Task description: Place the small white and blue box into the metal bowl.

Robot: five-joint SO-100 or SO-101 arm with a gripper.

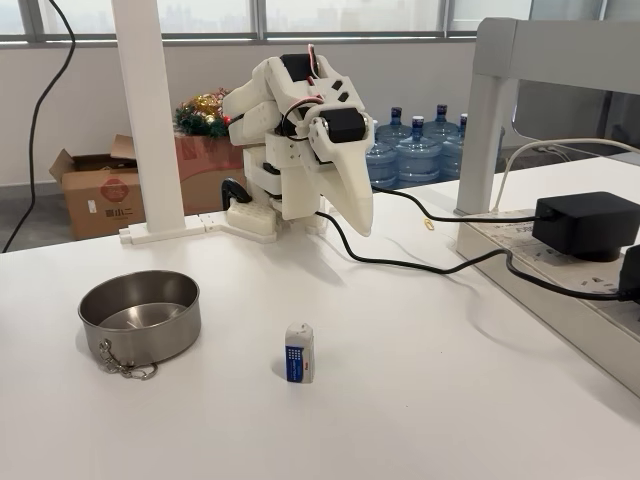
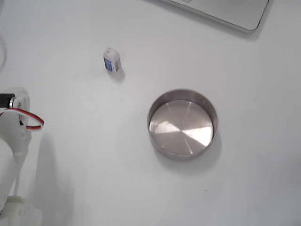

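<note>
Box (image 1: pixel 299 352) stands on the table, well apart from the hand (image 1: pixel 358 215).

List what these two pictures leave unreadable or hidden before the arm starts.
- Printing on the small white and blue box: too small in both fixed views.
- Gripper: fingers folded together facing down in a fixed view; any gap cannot be judged.
- Arm: cut off by the left edge in a fixed view.
- Metal bowl: near wall hides part of its floor; the other fixed view shows it empty.

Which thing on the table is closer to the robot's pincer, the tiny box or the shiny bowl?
The small white and blue box. It stands out in front of the pincer; the metal bowl sits farther left.
</note>
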